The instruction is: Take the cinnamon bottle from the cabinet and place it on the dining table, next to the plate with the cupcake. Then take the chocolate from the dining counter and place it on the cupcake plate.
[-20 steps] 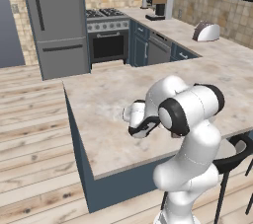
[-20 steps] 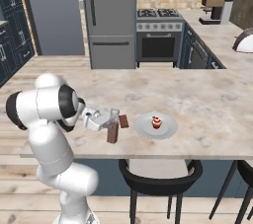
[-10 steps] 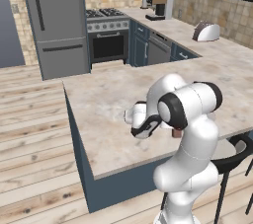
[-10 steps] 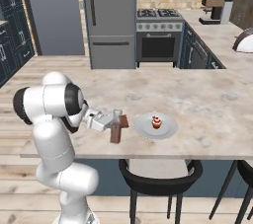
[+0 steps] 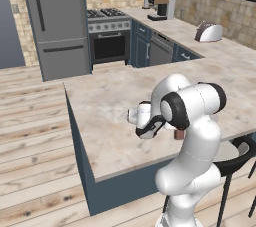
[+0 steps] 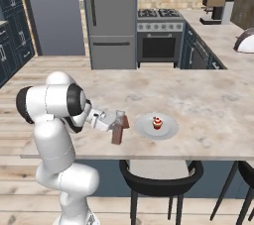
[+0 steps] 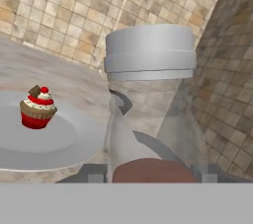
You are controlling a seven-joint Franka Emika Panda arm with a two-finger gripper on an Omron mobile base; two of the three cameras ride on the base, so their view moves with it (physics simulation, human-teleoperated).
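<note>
My gripper (image 6: 119, 119) is shut on the cinnamon bottle (image 6: 118, 131), a slim bottle with reddish-brown contents, held tilted low over the dining table (image 6: 208, 100), just left of the plate (image 6: 168, 131). The cupcake (image 6: 157, 122) sits at the plate's middle. In the hand view the bottle's pale grey cap (image 7: 148, 53) fills the centre, with the cupcake (image 7: 37, 108) and plate (image 7: 59, 144) to its left. From the left base view only the bottle's brown base (image 5: 178, 134) peeks out behind my arm. The chocolate is just beyond the bottle. I cannot tell whether the bottle's base touches the table.
A dark stool (image 6: 161, 179) stands under the table's near edge. Beyond the table are a grey fridge (image 6: 109, 16), a stove (image 6: 159, 35), a coffee machine (image 6: 217, 8) and a toaster (image 5: 209, 32) on the back counter, with dark blue cabinets (image 6: 10, 26) at far left.
The gripper has carried the bottle a little to the right, closer to the plate, and the bottle now leans more. The plate and cupcake have not moved.
</note>
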